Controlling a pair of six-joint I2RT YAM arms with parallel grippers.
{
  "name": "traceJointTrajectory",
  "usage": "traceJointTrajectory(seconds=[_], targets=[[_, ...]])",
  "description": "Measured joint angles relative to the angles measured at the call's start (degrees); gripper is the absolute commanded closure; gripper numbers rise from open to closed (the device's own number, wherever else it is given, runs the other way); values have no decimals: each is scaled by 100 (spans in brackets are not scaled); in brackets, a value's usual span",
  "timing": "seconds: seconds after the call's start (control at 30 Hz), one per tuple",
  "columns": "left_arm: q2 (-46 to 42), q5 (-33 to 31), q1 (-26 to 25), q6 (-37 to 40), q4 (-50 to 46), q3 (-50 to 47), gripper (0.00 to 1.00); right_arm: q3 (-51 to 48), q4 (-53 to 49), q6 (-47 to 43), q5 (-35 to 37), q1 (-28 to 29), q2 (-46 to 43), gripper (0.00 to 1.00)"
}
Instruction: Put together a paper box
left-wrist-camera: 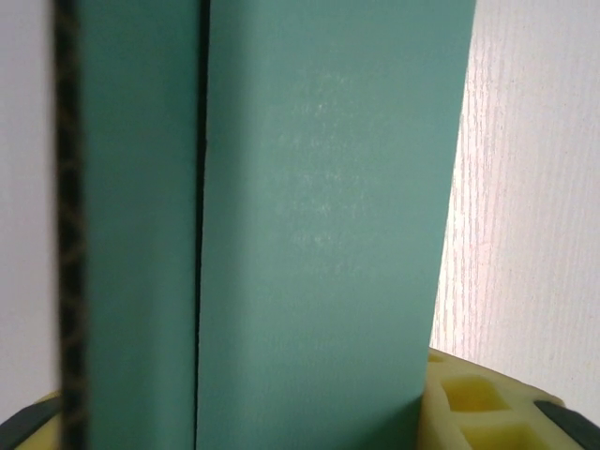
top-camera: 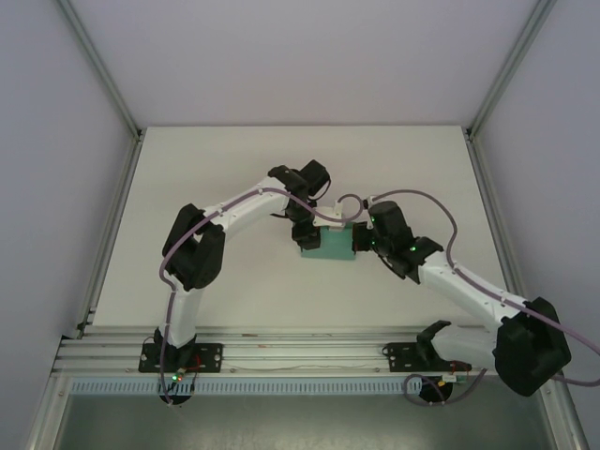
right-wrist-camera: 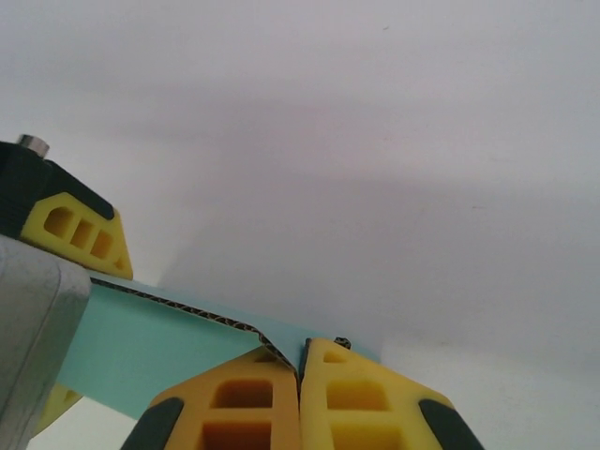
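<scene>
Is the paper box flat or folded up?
Folded, at least partly: the paper box is a compact rectangle from above, and the left wrist view shows two panels meeting at a seam. Fully closed: cannot tell.

The left arm (top-camera: 234, 208) and right arm (top-camera: 473, 292) are white with fat black joints and purple cables (top-camera: 412, 193). Tiny green lights (top-camera: 410, 249) glow. The right tool (right-wrist-camera: 300, 364) has yellow fingers (right-wrist-camera: 361, 403) with black corners.
</scene>
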Motion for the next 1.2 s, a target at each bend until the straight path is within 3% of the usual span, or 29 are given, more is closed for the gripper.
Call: traceJointTrajectory(seconds=[0.5, 0.8, 0.93, 1.0, 1.03, 1.07, 1.1, 1.2], targets=[[0, 63, 4, -260, 144, -33, 53, -678, 1788, 74, 2973, 1263, 544, 100], [0, 96, 2, -380, 254, -90, 48, -870, 2238, 186, 3727, 1576, 767, 100], [-13, 94, -2, -518, 343, -151, 41, -1049, 2540, 251, 3683, 1574, 726, 100], [-13, 96, -2, -610, 365, -166, 31, -1078, 2608, 251, 3665, 1574, 726, 100], [-22, 94, -2, -675, 376, -179, 25, -1084, 2627, 251, 3663, 1574, 726, 100], [-31, 96, -2, -730, 380, -199, 9, -1091, 2634, 251, 3663, 1574, 728, 100], [-57, 96, -2, -767, 400, -229, 0, -1091, 2653, 251, 3672, 1574, 741, 100], [-240, 96, -2, -968, 509, -411, 0, -1088, 2747, 256, 3731, 1574, 831, 100]])
